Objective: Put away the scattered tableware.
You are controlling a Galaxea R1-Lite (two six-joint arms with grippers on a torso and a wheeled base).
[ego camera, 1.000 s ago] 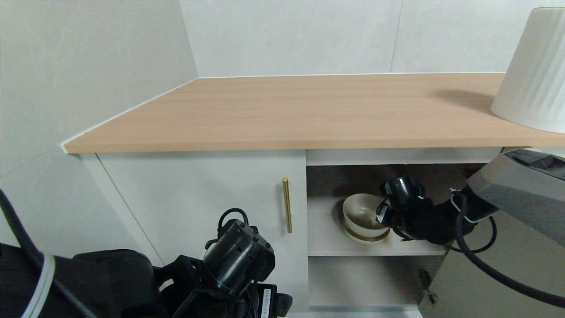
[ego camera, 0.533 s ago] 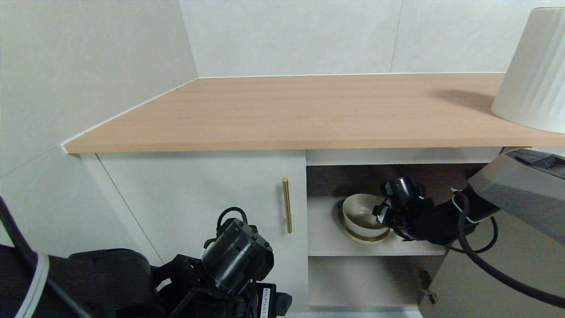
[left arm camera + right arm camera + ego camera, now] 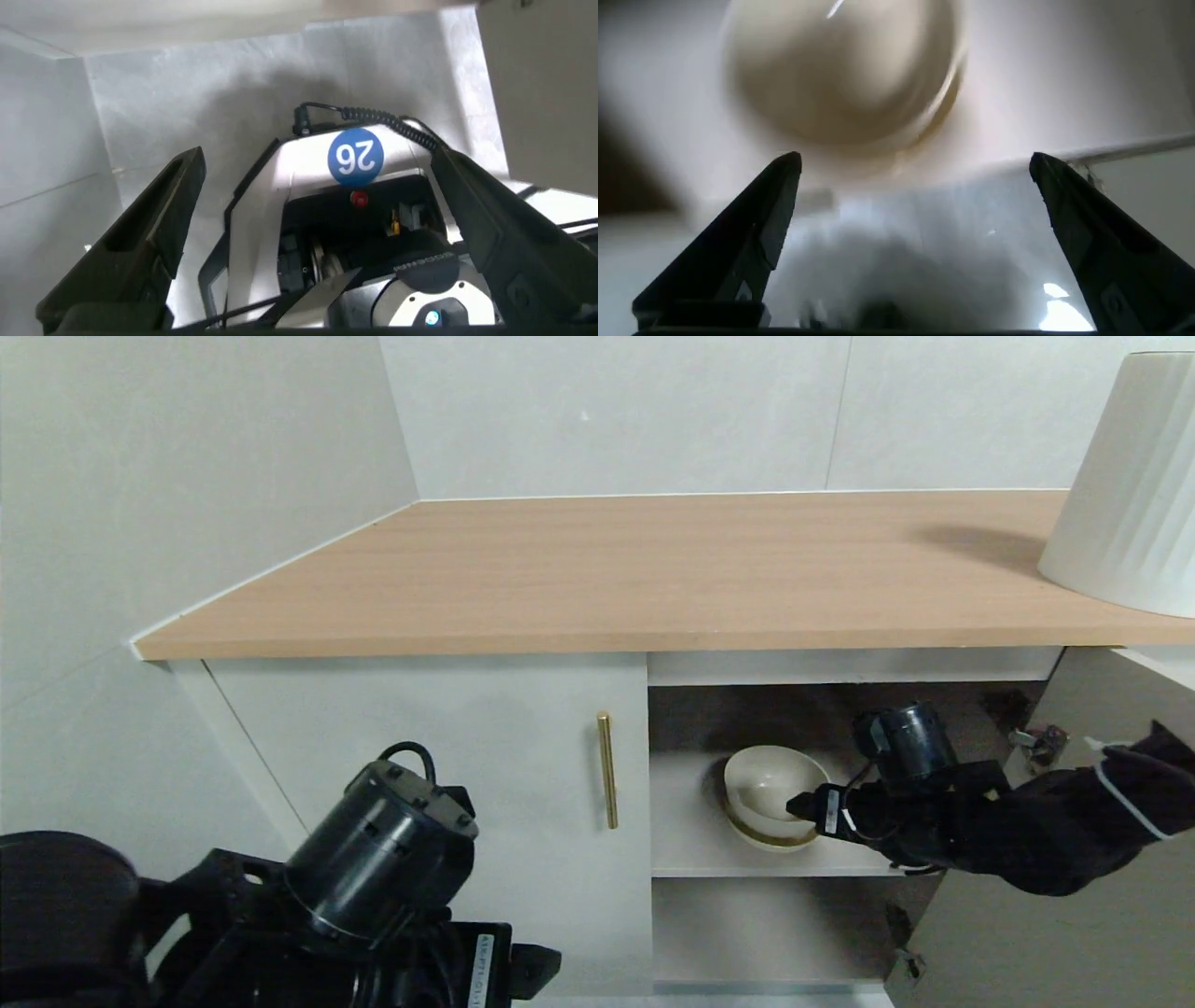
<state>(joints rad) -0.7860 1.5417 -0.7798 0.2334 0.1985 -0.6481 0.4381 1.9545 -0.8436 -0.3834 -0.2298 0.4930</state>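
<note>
- On the middle shelf (image 3: pixel 691 845) of the wooden-topped cabinet, toward its left end, sits a cream bowl (image 3: pixel 773 784), mouth up. It rests on a darker-rimmed dish; I cannot tell whether that is a plate or a second bowl.
- The right gripper (image 3: pixel 801 803) is inside the open compartment, just beside the bowl's right rim, level with the rim and pointing at it from the right.
- In the right wrist view the two fingers (image 3: pixel 775 210) stand wide apart with nothing between them. The bowl lies straight ahead, just past the tips, centred nearer one finger than the other. No contact shows there; in the head view the tip overlaps the rim, so touching cannot be ruled out.
- The bowl is round, so it has no long axis to line up with. What matters is that it lies directly in front of the open fingers, deeper into the shelf and toward the left.
- By my reading the bowl is already placed, and the next move calls for a straight pull back to the right and outward, past the open right door (image 3: pixel 1074 933).
- The left gripper (image 3: pixel 320 163) is also spread open and empty. Its arm is low in front of the closed left door (image 3: pixel 420 775), well apart from the bowl, so the right arm is much the nearer.
</note>
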